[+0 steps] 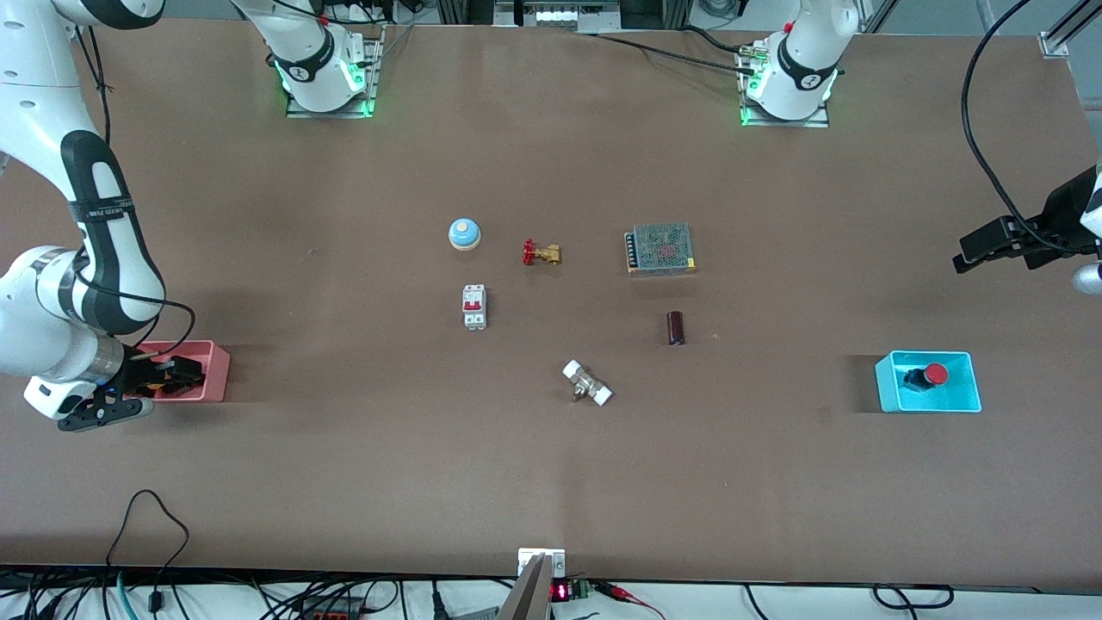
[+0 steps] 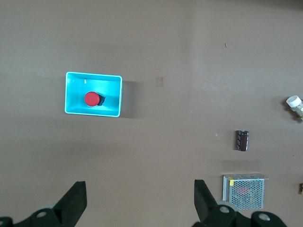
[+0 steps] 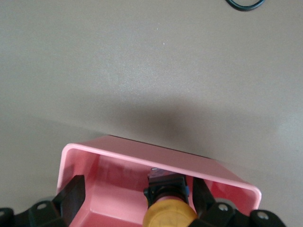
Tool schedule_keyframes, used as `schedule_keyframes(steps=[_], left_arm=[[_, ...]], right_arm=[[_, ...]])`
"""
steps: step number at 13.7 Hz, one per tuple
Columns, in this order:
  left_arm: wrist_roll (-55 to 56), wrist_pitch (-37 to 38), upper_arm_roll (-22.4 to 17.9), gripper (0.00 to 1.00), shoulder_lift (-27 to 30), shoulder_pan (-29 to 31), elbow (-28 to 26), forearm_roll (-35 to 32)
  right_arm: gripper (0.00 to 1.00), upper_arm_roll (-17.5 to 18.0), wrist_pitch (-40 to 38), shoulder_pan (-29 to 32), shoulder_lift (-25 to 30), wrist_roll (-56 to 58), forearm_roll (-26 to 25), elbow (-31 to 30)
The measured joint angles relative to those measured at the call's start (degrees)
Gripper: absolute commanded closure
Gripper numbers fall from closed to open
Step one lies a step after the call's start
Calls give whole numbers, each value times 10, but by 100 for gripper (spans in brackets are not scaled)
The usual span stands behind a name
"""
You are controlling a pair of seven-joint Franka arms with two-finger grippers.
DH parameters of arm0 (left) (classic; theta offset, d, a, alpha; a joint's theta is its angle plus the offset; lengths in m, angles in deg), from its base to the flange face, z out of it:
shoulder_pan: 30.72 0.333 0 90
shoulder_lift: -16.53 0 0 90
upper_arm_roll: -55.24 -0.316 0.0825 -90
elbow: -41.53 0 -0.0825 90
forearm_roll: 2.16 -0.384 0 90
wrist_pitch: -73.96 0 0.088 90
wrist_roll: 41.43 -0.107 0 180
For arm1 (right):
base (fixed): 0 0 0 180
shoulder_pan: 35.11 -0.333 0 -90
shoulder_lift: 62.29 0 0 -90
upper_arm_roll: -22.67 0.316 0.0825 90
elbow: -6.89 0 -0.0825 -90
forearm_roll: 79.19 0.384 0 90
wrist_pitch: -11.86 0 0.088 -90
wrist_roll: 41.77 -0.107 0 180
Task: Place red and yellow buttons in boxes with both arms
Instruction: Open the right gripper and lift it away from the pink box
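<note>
The yellow button (image 3: pixel 169 210) lies in the pink-red box (image 3: pixel 156 158), dark base toward the box wall. My right gripper (image 3: pixel 137 189) is open and low in that box, with the button between its fingers, close beside one of them. In the front view the pink box (image 1: pixel 215 370) sits at the right arm's end of the table, with the right gripper (image 1: pixel 176 372) in it. The red button (image 1: pixel 935 374) rests in the cyan-blue box (image 1: pixel 887 379) at the left arm's end. My left gripper (image 1: pixel 968 251) is open and empty, raised over bare table. The left wrist view shows the left gripper (image 2: pixel 139 189), the cyan box (image 2: pixel 71 94) and the red button (image 2: pixel 92 99).
Mid-table stand a blue dome bell (image 1: pixel 464 232), a brass valve with a red handle (image 1: pixel 541 253), a mesh-covered power supply (image 1: pixel 661 249), a white circuit breaker (image 1: pixel 474 306), a dark cylinder (image 1: pixel 676 328) and a white-ended fitting (image 1: pixel 587 384).
</note>
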Motion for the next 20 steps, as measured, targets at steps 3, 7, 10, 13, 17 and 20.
schedule_keyframes(steps=[3, 7, 10, 13, 17, 20], left_arm=[[0, 0, 0, 0, 0, 0, 0, 0], [0, 0, 0, 0, 0, 0, 0, 0], [0, 0, 0, 0, 0, 0, 0, 0], [0, 0, 3, 0, 0, 0, 0, 0], [0, 0, 4, 0, 0, 0, 0, 0], [0, 0, 4, 0, 1, 0, 1, 0]], right_arm=[[0, 0, 0, 0, 0, 0, -2, 1], [0, 0, -1, 1, 24, 3, -28, 6], [0, -1, -36, 2, 53, 3, -29, 6], [0, 0, -99, 0, 100, 3, -29, 10], [0, 4, -219, -34, 211, -65, -28, 18], [0, 7, -293, -92, 294, -185, -28, 17]])
